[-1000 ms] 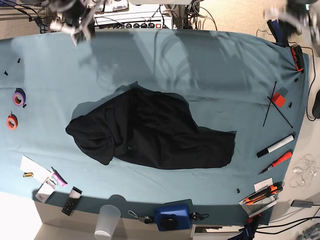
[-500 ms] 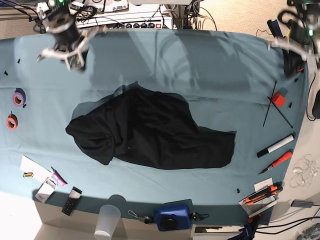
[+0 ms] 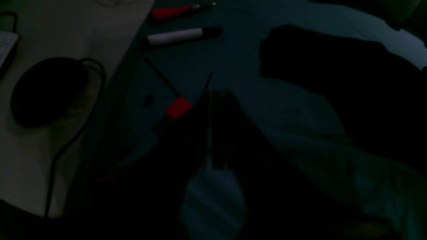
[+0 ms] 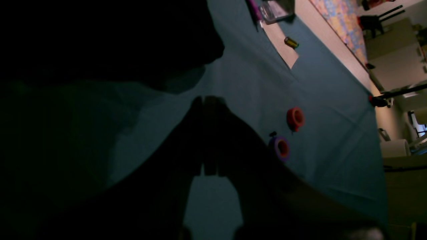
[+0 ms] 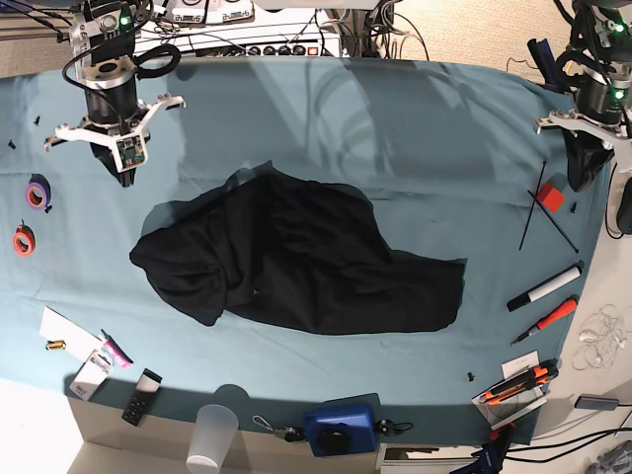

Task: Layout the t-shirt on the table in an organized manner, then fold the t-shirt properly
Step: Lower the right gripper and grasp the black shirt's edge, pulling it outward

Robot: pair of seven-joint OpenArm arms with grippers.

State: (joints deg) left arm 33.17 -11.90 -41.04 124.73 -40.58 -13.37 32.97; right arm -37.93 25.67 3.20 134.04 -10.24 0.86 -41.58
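The black t-shirt (image 5: 296, 259) lies crumpled in a heap in the middle of the teal table (image 5: 415, 128); no print shows. My right gripper (image 5: 125, 178) hangs over the far left of the table, apart from the shirt, its fingers (image 4: 195, 133) pressed together on nothing. My left gripper (image 5: 583, 178) hovers over the far right edge beside a red block (image 5: 550, 197). In the very dark left wrist view its fingers (image 3: 222, 126) stand close with only a thin slit between them, and the t-shirt (image 3: 350, 83) lies ahead to the right.
A purple tape roll (image 5: 38, 194) and an orange one (image 5: 23, 240) lie at the left edge. Markers (image 5: 545, 287), a red screwdriver (image 5: 546, 321) and thin black rods (image 5: 533, 207) lie at the right. A plastic cup (image 5: 212, 437) and a blue device (image 5: 340, 428) stand at the front edge.
Both arms have swung in from the far corners and now hang over the table's left and right ends. The t-shirt has not moved.
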